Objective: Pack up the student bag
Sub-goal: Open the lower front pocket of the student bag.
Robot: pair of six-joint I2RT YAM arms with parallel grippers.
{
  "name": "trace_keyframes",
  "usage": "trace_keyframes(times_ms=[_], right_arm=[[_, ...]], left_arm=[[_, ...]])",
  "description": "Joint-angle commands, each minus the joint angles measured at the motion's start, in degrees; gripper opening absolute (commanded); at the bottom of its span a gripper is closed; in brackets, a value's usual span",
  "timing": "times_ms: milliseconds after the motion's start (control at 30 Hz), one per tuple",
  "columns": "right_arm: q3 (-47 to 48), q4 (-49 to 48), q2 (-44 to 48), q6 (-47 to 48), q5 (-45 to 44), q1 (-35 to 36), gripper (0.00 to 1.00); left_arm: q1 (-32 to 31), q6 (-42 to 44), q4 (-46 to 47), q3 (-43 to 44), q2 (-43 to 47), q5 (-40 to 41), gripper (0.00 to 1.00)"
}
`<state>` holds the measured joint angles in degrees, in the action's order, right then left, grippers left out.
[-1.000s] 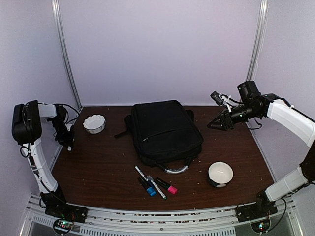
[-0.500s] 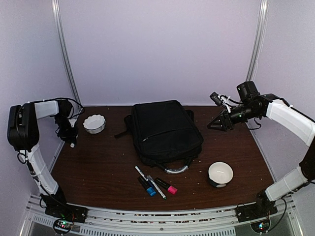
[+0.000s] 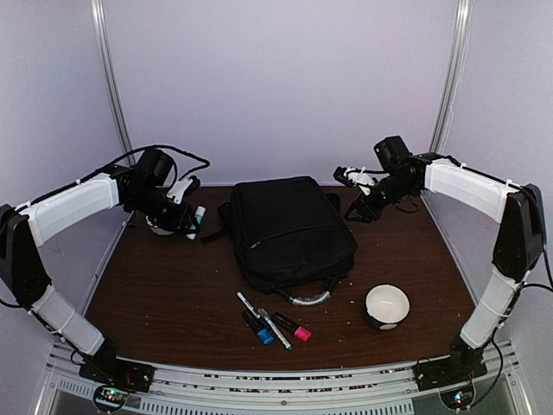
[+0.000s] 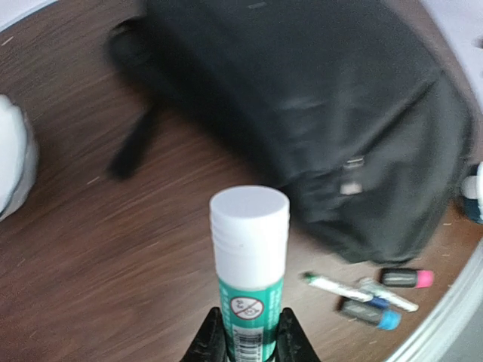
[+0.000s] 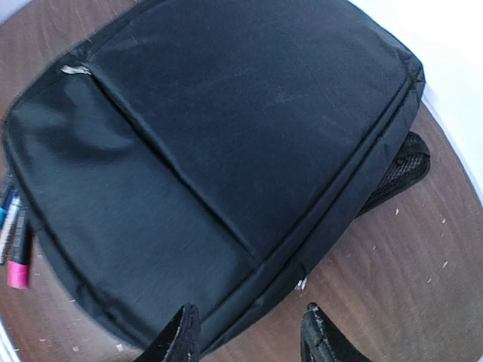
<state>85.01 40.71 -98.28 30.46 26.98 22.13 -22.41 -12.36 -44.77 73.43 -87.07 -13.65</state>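
The student bag [image 3: 289,229], a large black backpack, lies flat in the middle of the table with its grey-trimmed handle [image 3: 309,299] toward the near edge. My left gripper [image 3: 190,226] hovers left of the bag, shut on a green glue stick [image 4: 249,256] with a white cap that sticks out past the fingertips. The left gripper [image 4: 249,343] pinches the stick's lower end. My right gripper [image 3: 359,213] is open over the bag's right edge. In the right wrist view the bag [image 5: 211,151] fills the frame, and the gripper [image 5: 245,335] straddles its side seam near a zipper pull [image 5: 301,284].
Several markers [image 3: 272,324] lie on the table in front of the bag, one with a pink end [image 3: 302,333]. A white fluted bowl [image 3: 157,227] sits partly hidden behind the left gripper. A round white bowl [image 3: 386,305] stands at the near right.
The left arm swung from the left wall toward the bag, carrying the glue stick. The right gripper moved left to the bag's right edge.
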Motion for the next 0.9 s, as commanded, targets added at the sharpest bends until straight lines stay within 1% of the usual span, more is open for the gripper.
trace_keyframes(times_ms=[0, 133, 333, 533, 700, 767, 800, 867], right_arm=[[6.1, -0.6, -5.4, 3.4, -11.9, 6.2, 0.45], [10.3, -1.3, -10.8, 6.0, -18.9, 11.9, 0.45], [16.8, -2.6, -19.0, 6.8, -29.4, 17.5, 0.46], [18.4, -3.9, -22.7, 9.5, -34.7, 19.3, 0.45], [16.5, -6.9, -23.6, 10.3, -38.3, 19.4, 0.45], [14.9, -10.3, -23.0, 10.2, -40.6, 19.3, 0.41], [14.3, -11.7, -22.8, 10.0, -41.3, 19.2, 0.36], [14.2, -13.7, -22.1, 8.8, -41.7, 18.7, 0.2]], left_arm=[[-5.3, -6.1, 12.8, -2.7, 1.9, -9.0, 0.13], [-8.4, -9.3, 18.9, -6.4, 2.9, -12.0, 0.13], [-11.9, -9.8, 21.8, -9.9, 3.9, -12.1, 0.13], [-12.8, -11.5, 26.3, -12.4, 4.5, -12.2, 0.12], [-13.0, -13.1, 30.0, -13.9, 3.2, -12.4, 0.12], [-13.1, -14.0, 31.6, -14.2, 2.1, -12.5, 0.12], [-13.2, -14.5, 32.7, -14.3, 1.6, -12.7, 0.12], [-13.5, -15.3, 34.6, -14.3, 0.2, -13.5, 0.12]])
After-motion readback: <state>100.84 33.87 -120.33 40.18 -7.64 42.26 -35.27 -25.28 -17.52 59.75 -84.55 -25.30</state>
